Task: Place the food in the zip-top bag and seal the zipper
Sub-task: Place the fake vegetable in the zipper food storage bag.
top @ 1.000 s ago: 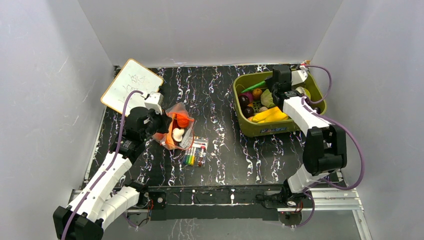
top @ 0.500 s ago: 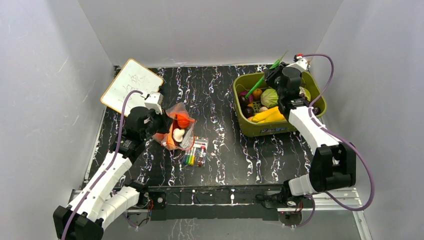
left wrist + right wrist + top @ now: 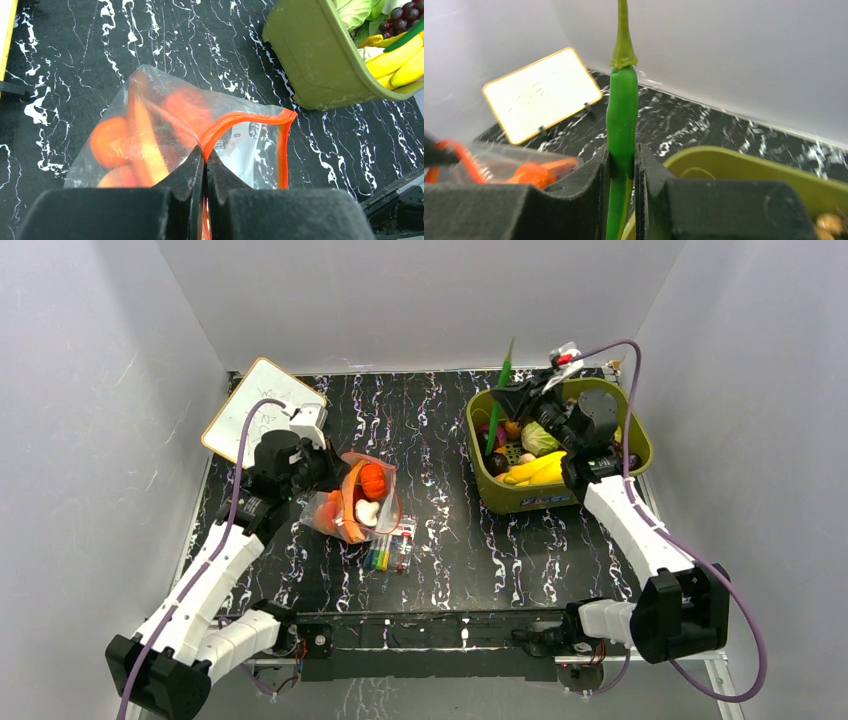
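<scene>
Just hoisted from the bin (image 3: 522,502): green pepper (image 3: 622,112), clamped in the right tool (image 3: 622,160). Held open on the table (image 3: 440,440), zipper (image 3: 250,119) pinched in the left tool (image 3: 205,167): bag (image 3: 125,130), ready for it.

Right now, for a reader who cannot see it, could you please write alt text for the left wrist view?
The left end effector pinches the red-orange zipper of the clear zip-top bag, which lies on the black marbled table with orange toy food inside. An olive-green bin with yellow bananas stands at the upper right.
</scene>
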Controlling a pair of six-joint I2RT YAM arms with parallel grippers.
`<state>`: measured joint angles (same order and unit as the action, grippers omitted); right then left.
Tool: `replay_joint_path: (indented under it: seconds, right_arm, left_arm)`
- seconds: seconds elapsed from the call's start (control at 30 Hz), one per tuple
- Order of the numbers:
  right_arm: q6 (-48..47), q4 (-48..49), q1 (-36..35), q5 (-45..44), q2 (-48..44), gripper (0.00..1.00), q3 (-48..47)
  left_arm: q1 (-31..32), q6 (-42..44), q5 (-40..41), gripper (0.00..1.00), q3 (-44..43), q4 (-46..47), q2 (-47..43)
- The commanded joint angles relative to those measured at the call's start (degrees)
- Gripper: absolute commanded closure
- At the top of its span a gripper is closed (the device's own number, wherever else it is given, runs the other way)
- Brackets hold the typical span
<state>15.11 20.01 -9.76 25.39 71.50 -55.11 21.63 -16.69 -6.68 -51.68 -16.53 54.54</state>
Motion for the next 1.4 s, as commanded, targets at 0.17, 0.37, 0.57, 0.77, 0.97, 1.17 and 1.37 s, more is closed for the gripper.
replay_joint_path:
  seconds: [0.17,0.37,0.57,0.77,0.97,1.17,1.37]
  right_arm:
    - [-19.8,10.6,-11.1,23.3,-4.5,0.95,-0.3]
    - [-30.9,11.2,-18.5,30.8,-3.4,0.95,-1.5]
    - [-37.7,10.8,-25.7,37.5,-1.8,0.95,-4.6]
    - [-45.5,3.5,-31.7,40.3,-0.6,0.95,-9.4]
    - [-52.3,-0.9,-36.0,45.5,1.3,0.93,-12.1]
    - [-62.1,-9.7,-39.1,44.6,5.0,0.93,-15.4]
    - [-81.4,-32.0,-39.8,35.6,8.5,0.93,-20.3]
  left_arm:
    - [0.3,-1.3,-3.6,1.0,-8.2,-1.4,3.1]
    - [0.3,-1.6,-7.8,1.0,-11.6,-3.1,3.8]
    - [0.3,-0.6,-12.7,1.0,-12.1,-3.1,2.5]
    - [0.3,0.0,-15.0,1.0,-12.3,-4.3,2.3]
    - [0.3,0.0,-17.8,1.0,-12.4,-4.2,1.8]
    - [0.3,0.7,-21.7,1.0,-12.6,-4.4,1.4]
    - [0.3,2.8,-26.3,1.0,-13.6,-6.4,0.5]
